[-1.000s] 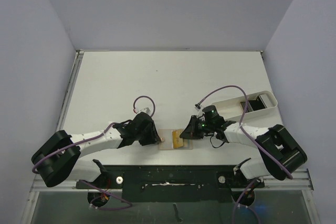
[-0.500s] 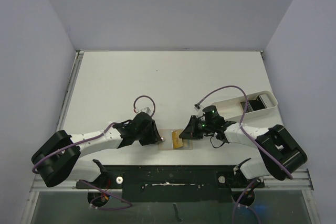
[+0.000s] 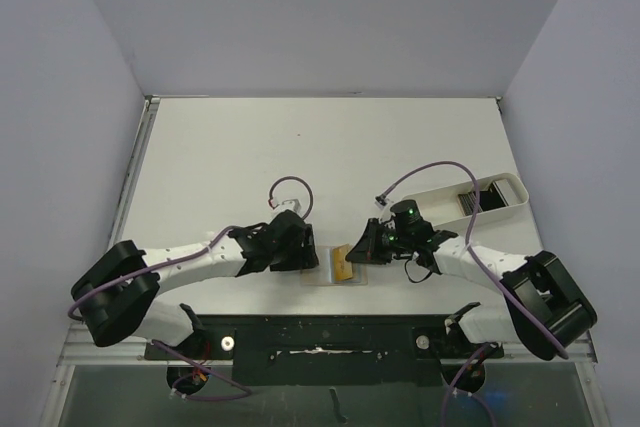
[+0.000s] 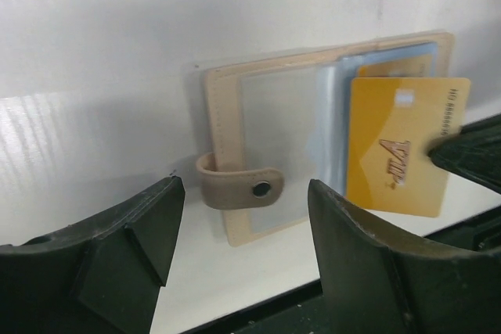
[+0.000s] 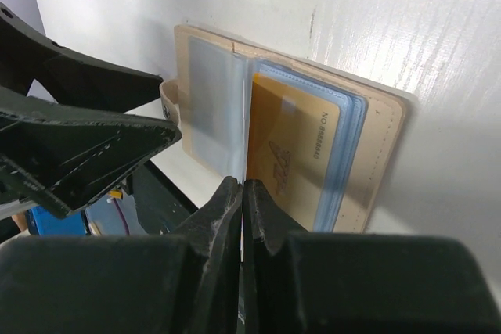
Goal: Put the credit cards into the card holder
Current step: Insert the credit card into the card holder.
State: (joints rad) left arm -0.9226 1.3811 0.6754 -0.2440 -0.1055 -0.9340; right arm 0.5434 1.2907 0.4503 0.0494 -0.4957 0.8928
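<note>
While the left claw (image 4: 244, 201) hung partly open just short of the strap (image 4: 235, 187), the tan card holder (image 4: 274, 123) lay open at the table's (image 3: 300, 147) near edge. Gold card (image 4: 399, 146) over its right half. Right claw (image 5: 241, 193) pressed shut at the clear sleeves (image 5: 215, 91); couldn't tell what it pinched.
</note>
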